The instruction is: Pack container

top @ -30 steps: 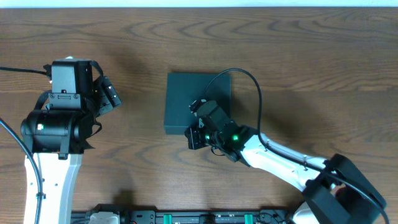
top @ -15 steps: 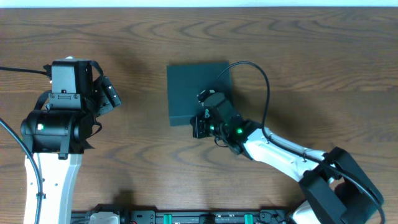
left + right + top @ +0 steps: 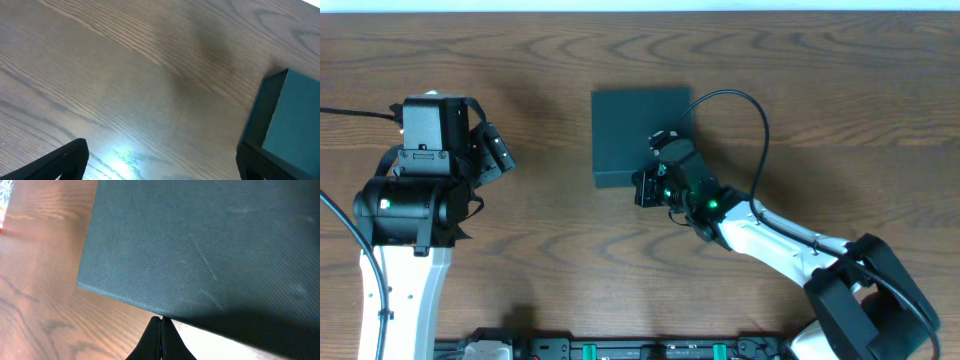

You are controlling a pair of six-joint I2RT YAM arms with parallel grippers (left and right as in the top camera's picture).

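The container's [image 3: 632, 132] inside is hidden in every view: its dark teal, matte lid lies flat on top, so whether anything is in it cannot be told. From overhead its near right corner is covered by the right arm's [image 3: 760, 238] wrist, and the right fingers themselves are hard to make out there under the black wrist body with its green lights. The right wrist view shows them better: the right fingers [image 3: 160, 341] are pressed together with no gap, their joined tip right at the near edge of the container [image 3: 210, 245], at or under the rim of the lid; whether it touches cannot be settled, and nothing can be seen between the fingers. The container's far and right sides run out of that picture. In the left wrist view only one corner of the container [image 3: 292, 125] shows, cut off at the right edge, and the left fingers [image 3: 62, 161] appear only as two dark tips in the bottom corners, spread wide apart with bare table [image 3: 140, 75] between them and nothing held. From overhead the left fingers [image 3: 498, 152] stand over the table near its left edge, well apart from the container. The container sits in the far half of the table [image 3: 840, 80], about midway between the left and right edges. A black cable [image 3: 745, 110] arcs over the container's right side.
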